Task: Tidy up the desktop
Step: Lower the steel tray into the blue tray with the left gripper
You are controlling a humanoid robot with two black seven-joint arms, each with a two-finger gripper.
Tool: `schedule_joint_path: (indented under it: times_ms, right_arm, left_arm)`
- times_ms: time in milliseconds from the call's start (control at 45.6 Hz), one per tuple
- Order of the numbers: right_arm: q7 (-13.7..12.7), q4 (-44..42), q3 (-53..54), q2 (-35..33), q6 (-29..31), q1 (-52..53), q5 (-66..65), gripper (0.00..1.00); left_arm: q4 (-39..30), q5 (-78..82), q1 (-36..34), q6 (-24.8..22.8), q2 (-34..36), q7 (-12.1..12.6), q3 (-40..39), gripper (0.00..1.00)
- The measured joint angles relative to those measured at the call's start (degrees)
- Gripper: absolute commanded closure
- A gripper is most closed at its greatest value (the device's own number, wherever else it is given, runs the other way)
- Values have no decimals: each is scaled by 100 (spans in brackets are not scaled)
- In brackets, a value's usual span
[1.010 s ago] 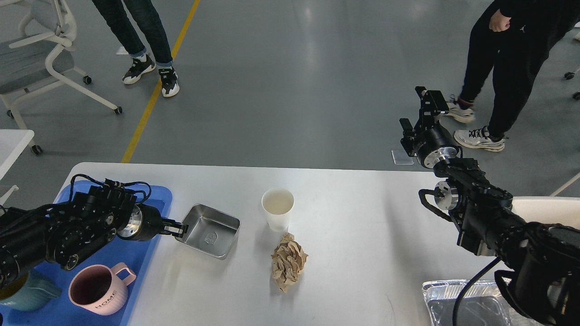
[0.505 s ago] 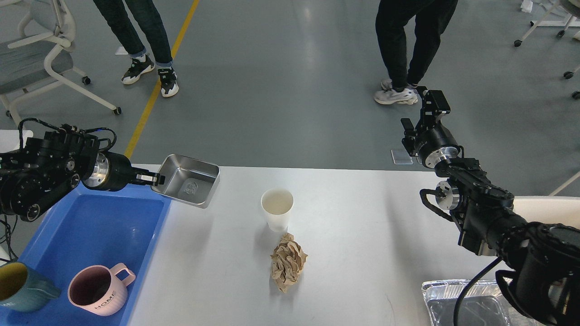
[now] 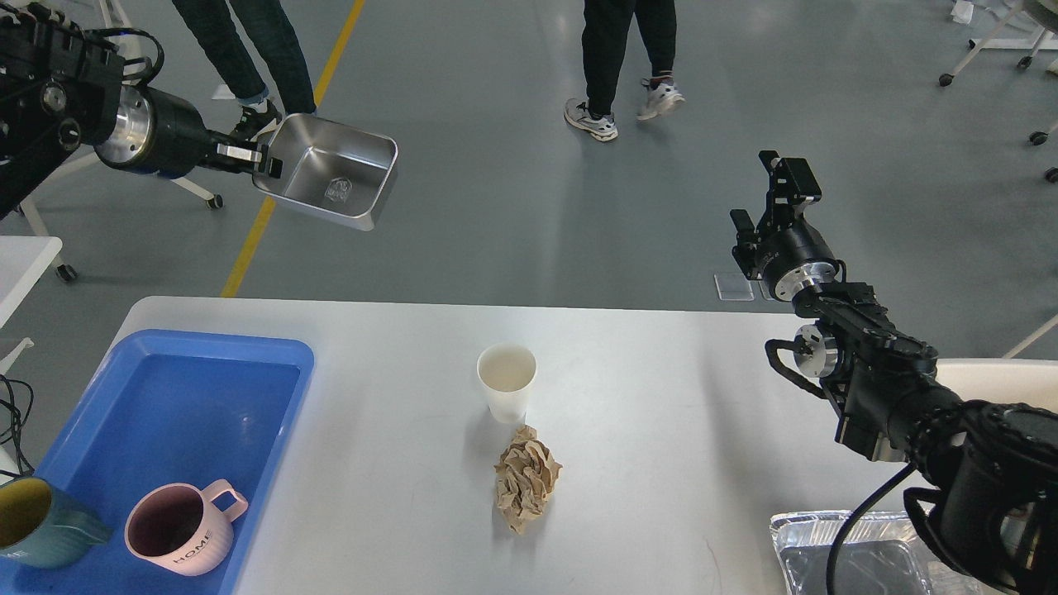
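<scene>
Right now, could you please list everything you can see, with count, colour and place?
desktop: one, white, across the foreground
tray: one, blue, left end of desktop
pink mug: one, in tray, near corner
teal mug: one, yellow inside, at left edge
paper cup: one, white, desktop centre
crumpled paper: one, brown, just in front of cup
foil pan: one, silver, bottom right
steel pan: one, silver, held in the air, upper left
bin: one, cream, right edge
chair: one, white, upper left
people's legs: two pairs, background
left gripper: shut on steel pan's rim
right gripper: raised, empty, right
</scene>
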Motion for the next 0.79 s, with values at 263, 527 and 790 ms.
schedule_joint_path:
  times_ms: [263,527,790]
  right_arm:
    - [0,1,0,-16,0,25,0,0]
    - [-2,9,0,13,2,98,1,0]
    - [-2,16,1,37,8,110,0,0]
  left_arm:
    - [0,38,-381,-393,463,12,38,100]
    - [-2,15,16,-303,1633,-8,69,100]
    - [16,-362,1161,397,2135,-82,42,100]
